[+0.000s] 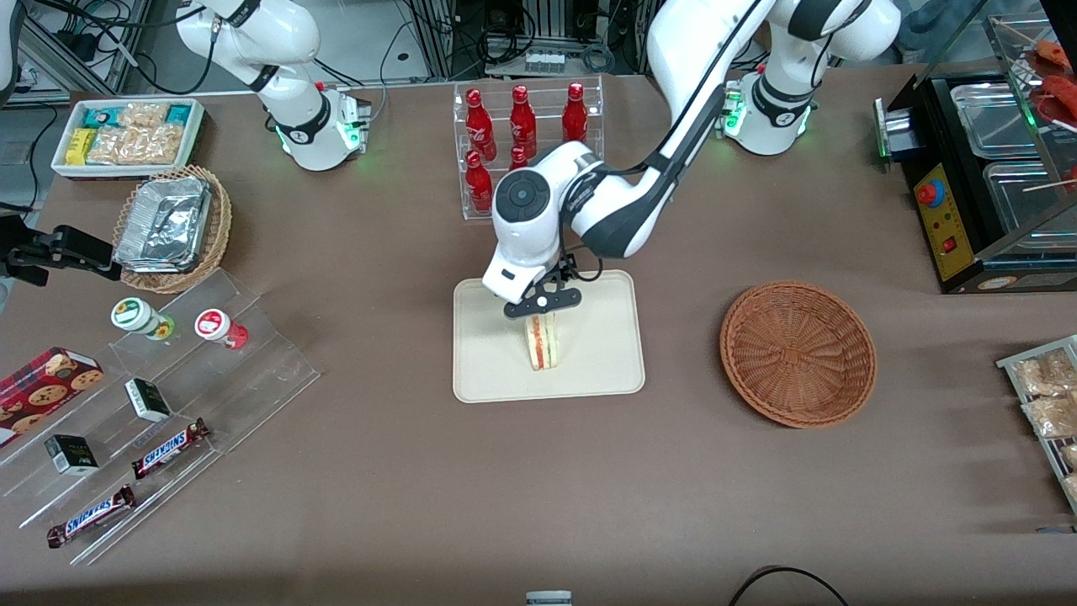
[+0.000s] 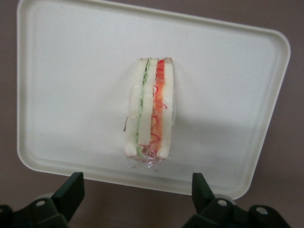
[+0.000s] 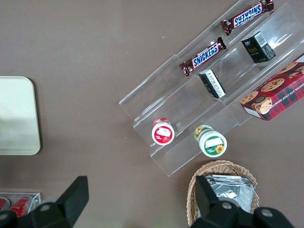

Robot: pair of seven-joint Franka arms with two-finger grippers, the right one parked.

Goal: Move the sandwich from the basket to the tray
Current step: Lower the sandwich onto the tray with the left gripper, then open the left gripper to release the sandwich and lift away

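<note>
So the sandwich (image 1: 543, 342) is sitting on the tray (image 1: 606, 370), roughly in the middle, standing on edge with its cut side up so you can see the green and red-orange layers between the white bread (image 2: 151, 111); there's a bit of clear wrap crinkled at one end of it; the gripper (image 1: 543, 310) hangs right over the sandwich, and from the wrist cam its jaws are spread wide with one fingertip (image 2: 71, 187) on each side and nothing between them, clear of the bread; the basket (image 1: 798, 353) sits on the brown table (image 1: 421, 505) toward the working arm's end, well apart from the tray, with nothing in it; a rack of red bottles (image 1: 523, 126) stands farther from the front camera than the tray.
</note>
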